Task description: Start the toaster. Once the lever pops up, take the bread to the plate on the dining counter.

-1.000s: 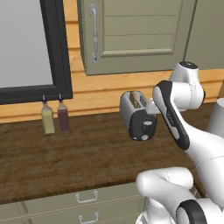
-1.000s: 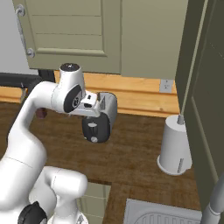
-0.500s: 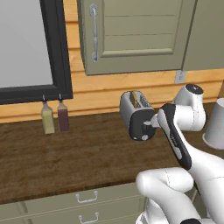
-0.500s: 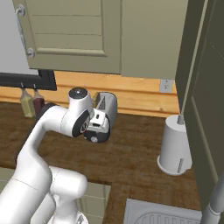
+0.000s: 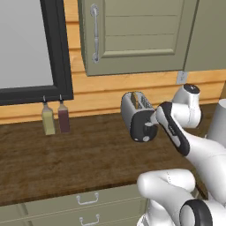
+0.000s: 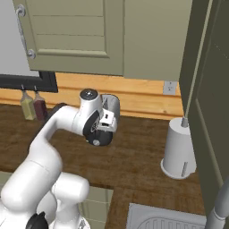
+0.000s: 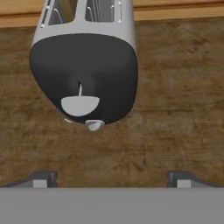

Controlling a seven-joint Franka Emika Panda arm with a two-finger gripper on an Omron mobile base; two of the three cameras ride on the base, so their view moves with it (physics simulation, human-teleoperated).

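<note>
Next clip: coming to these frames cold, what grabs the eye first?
The toaster stands out: its black end panel faces the hand camera, with the pale lever low on it, while it sits on the dark wood worktop against the back wall. The white arm reaches to it, its open gripper poised just short of the panel. Beside the window hang two small bottles, and a white canister stands to the right.

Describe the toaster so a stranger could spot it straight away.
Look along the dark brown wood-grain worktop under the green wall cabinet. Near the wooden back wall stands a small rounded silver-white toaster with top slots and a black end panel. Unlike the two small bottles or the white paper-towel roll, it is boxy and metallic.
</note>
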